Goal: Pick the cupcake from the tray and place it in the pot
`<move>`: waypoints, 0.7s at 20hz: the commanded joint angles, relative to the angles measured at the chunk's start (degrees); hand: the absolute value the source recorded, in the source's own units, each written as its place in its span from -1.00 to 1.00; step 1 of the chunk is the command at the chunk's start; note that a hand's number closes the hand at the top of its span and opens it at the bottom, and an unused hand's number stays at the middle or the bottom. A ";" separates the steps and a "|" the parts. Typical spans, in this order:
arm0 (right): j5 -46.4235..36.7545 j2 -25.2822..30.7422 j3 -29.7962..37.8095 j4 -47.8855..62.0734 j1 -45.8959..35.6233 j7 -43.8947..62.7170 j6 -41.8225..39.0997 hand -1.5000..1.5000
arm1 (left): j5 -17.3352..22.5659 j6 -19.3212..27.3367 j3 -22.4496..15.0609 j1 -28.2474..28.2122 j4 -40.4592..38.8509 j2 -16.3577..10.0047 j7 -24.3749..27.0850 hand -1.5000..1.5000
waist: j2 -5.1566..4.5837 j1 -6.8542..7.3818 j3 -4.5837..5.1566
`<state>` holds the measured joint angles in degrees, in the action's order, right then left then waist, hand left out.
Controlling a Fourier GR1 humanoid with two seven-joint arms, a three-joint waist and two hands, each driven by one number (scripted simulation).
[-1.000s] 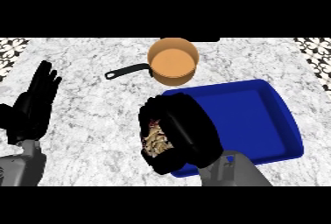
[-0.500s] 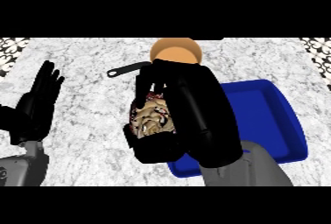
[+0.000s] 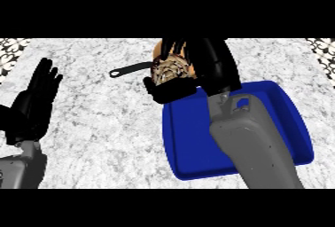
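Cupcake [image 3: 171, 68] has left the tray [image 3: 196, 142], now over the pot [image 3: 134, 68]. Fingers [image 3: 170, 91] of my right hand [image 3: 203, 62] curl round it; release next.

A kitchen, as we read it: a grey-white marbled counter [image 3: 104, 124] bearing a long-handled pot [image 3: 131, 68] and a blue tray [image 3: 196, 146], with patterned tiling [image 3: 13, 44] at the far corners.

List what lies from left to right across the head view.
left hand, open at the left edge → pot's handle → cupcake, held in the right hand → blue tray. The rest of the pot overlaps that hand, so it is left out.
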<state>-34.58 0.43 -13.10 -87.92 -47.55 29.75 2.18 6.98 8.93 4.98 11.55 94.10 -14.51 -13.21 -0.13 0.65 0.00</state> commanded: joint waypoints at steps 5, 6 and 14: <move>-15.00 8.74 -0.91 14.34 -3.89 -7.93 6.44 1.00 | -1.42 0.51 -1.13 -1.51 -0.27 1.71 1.90 0.00 | -0.18 0.45 0.06; -17.31 7.32 -1.32 18.03 -7.16 -6.39 7.73 1.00 | -2.94 2.07 -3.79 -1.77 0.90 3.92 0.74 0.00 | -0.22 0.95 0.05; -17.13 4.40 4.13 43.88 -11.74 -20.64 17.71 1.00 | -1.15 -0.21 -0.22 2.77 -2.81 1.61 0.50 0.00 | -0.36 0.63 0.01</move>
<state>-50.64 6.49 -10.42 -53.96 -56.78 13.63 16.09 5.95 8.74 4.24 12.42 93.33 -13.10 -12.82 -0.49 1.42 0.01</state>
